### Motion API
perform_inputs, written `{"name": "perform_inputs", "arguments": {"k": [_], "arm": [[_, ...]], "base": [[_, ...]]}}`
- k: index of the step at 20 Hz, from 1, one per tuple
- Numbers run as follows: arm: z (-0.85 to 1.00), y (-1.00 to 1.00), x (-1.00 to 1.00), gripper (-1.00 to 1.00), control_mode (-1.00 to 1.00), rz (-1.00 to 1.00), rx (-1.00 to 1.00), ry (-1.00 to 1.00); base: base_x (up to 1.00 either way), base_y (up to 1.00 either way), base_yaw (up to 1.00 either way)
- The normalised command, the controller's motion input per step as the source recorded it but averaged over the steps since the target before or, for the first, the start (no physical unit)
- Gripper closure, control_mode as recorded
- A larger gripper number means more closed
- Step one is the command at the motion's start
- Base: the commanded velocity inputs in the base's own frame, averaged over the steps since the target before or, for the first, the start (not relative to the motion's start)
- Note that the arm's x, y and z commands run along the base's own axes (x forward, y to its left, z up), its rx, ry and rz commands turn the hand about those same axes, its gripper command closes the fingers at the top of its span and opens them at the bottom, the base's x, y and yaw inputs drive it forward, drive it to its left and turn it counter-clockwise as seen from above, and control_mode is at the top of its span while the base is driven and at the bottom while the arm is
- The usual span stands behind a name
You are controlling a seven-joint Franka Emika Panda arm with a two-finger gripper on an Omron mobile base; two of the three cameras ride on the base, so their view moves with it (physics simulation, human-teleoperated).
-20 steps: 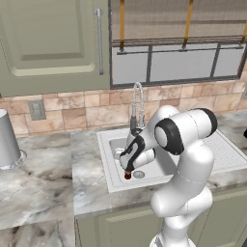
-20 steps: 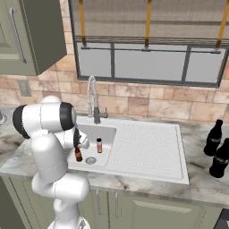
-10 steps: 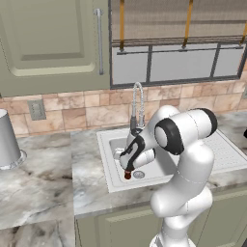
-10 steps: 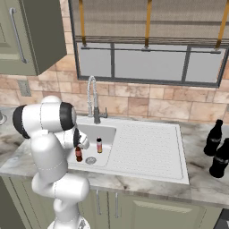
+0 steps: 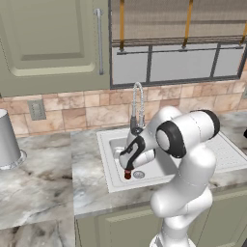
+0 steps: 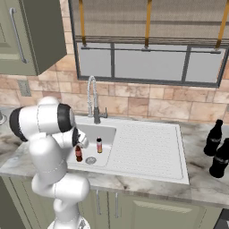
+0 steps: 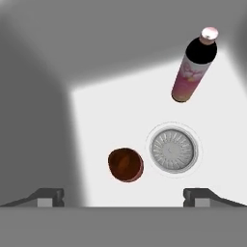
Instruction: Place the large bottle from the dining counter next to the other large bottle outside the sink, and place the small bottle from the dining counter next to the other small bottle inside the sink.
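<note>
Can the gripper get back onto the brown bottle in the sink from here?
Probably yes: the gripper is open, right above the upright brown bottle, nothing between. The pink bottle and drain stand clear.

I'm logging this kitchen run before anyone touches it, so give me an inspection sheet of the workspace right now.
Surface: marbled worktop around the sink and drainboard.
Job's things: brown bottle upright in the sink beside the drain; pink-labelled small bottle upright past the drain; two black bottles together on the worktop beyond the drainboard.
Clutter: grey canister on the worktop.
Grippers: gripper open above the brown bottle, holding nothing.
Cables: nothing seen.
Surroundings: faucet, tiled wall, window with blind, green cabinets.
</note>
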Motion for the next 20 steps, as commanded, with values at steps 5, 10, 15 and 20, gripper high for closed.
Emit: {"name": "perform_inputs", "arguments": {"k": [5, 10, 15, 20], "arm": [[0.73, 0.0, 0.0, -1.0, -1.0, 0.0, 0.0, 0.0], [0.57, -0.01, 0.26, -1.0, -1.0, 0.0, -0.01, 0.05], [0.44, -0.03, 0.33, -1.0, -1.0, 0.0, -0.02, 0.11], [0.42, 0.0, 0.01, -1.0, -1.0, 0.0, 0.0, 0.09]], "base": [[0.0, 0.0, 0.0], [0.0, 0.0, 0.0], [0.0, 0.0, 0.0], [0.0, 0.0, 0.0]]}}
